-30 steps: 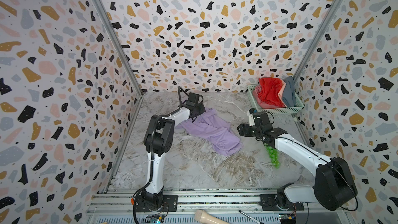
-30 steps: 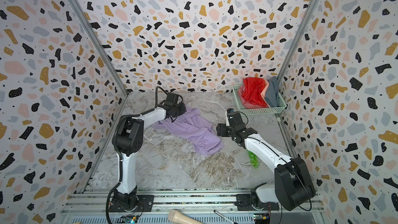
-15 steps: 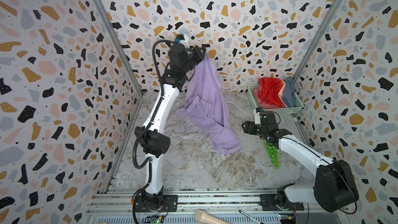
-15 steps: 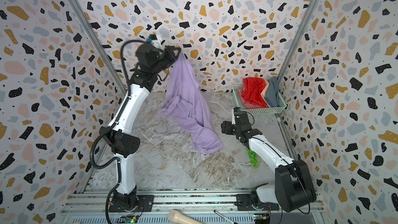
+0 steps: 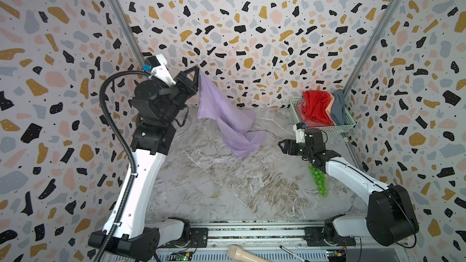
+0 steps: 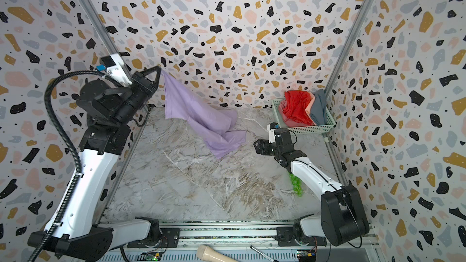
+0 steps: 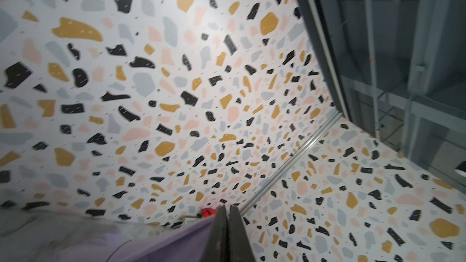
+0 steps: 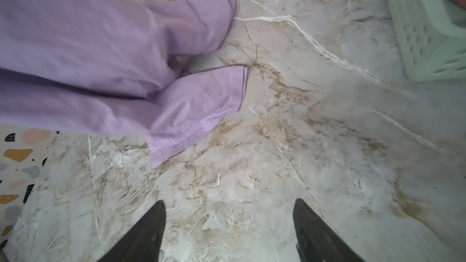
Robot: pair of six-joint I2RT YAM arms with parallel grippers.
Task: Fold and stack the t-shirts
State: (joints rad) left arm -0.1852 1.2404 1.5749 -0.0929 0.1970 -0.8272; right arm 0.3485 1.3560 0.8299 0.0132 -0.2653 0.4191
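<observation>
We see two arms built alike: the left arm [image 5: 141,180] and right arm [image 5: 353,172] wear glossy white shells between bulky black joints. The left gripper [image 5: 198,68] and right gripper [image 5: 281,144] end in dark, wedge-shaped fingers [image 8: 148,233]. Just behind each pair of jaws sits a small white camera block [image 5: 157,65] with a blue plug. Farther back from the left jaws, we find a ribbed black hose [image 5: 102,97] clipped along the white shell, which is dotted with small dark holes.

A robot test cell, probably in a lab — terrazzo-print panels [image 5: 252,21] on aluminium framing [image 5: 119,13] enclose a marble-look tabletop [image 5: 214,185].
</observation>
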